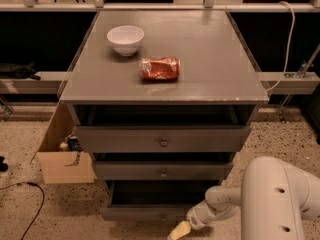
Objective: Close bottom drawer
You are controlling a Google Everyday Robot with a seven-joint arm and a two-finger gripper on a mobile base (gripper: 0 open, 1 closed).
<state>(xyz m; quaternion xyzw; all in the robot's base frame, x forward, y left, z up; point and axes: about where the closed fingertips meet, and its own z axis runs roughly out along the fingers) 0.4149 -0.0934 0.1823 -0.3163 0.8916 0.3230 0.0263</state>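
The bottom drawer (142, 213) is the lowest of the grey cabinet's three drawers. It stands pulled out, and its dark inside shows above its flat grey front. My gripper (178, 230) has a yellowish tip. It is low a little right of the drawer front's middle, just in front of and below it, close to the floor. My white arm (280, 199) reaches in from the lower right.
The middle drawer (163, 171) and the top drawer (163, 140) are also partly open, each with a knob. A white bowl (125, 39) and a red can (160, 68) lie on the cabinet top. A cardboard box (62, 166) stands on the speckled floor at the left, with a black cable (20, 189) beside it.
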